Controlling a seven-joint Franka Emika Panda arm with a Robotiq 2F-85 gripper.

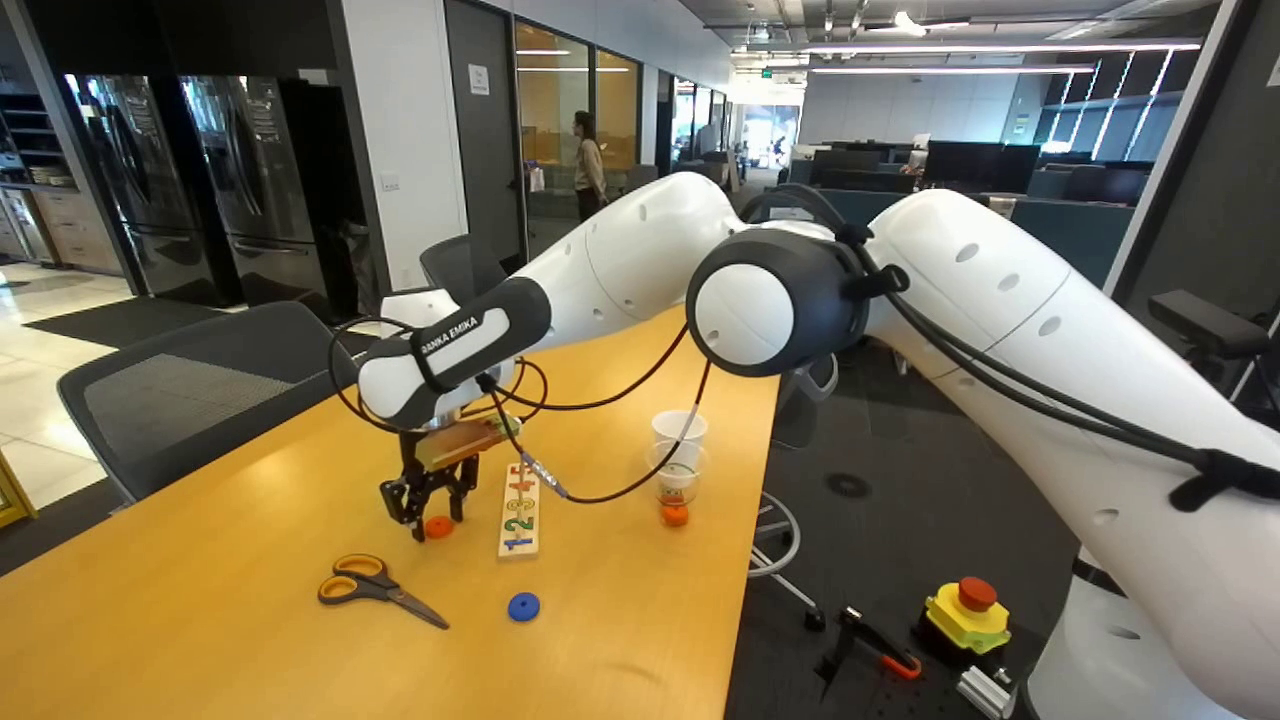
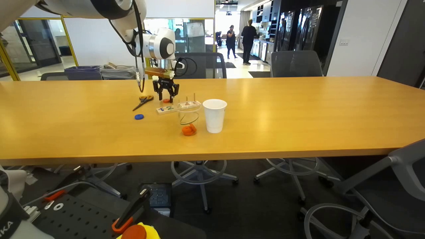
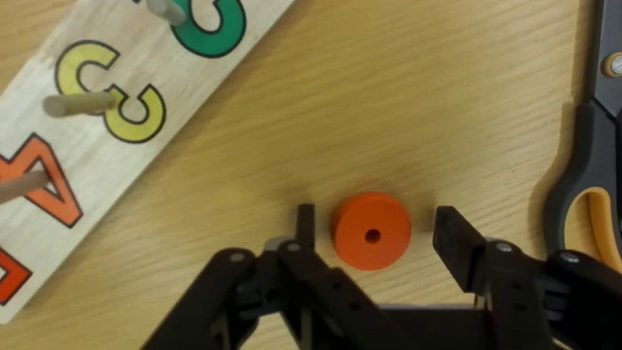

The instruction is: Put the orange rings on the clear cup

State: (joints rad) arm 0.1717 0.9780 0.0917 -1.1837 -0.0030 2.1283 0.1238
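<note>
Orange ring [image 3: 371,222], plainly holed only in wrist view.

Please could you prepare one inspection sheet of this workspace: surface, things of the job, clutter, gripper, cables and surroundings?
Surface: wooden table, with light reflections.
Job things: one orange ring on the table; more orange rings, apparently inside the clear cup.
Clutter: scissors, blue ring, numbered peg board, white cup.
Gripper: open, straddling the single orange ring, visible gap on each side.
Cables: black cables along the arm, some hanging in loops.
Surroundings: chairs around the table, people in the background, red-buttoned yellow box.
</note>
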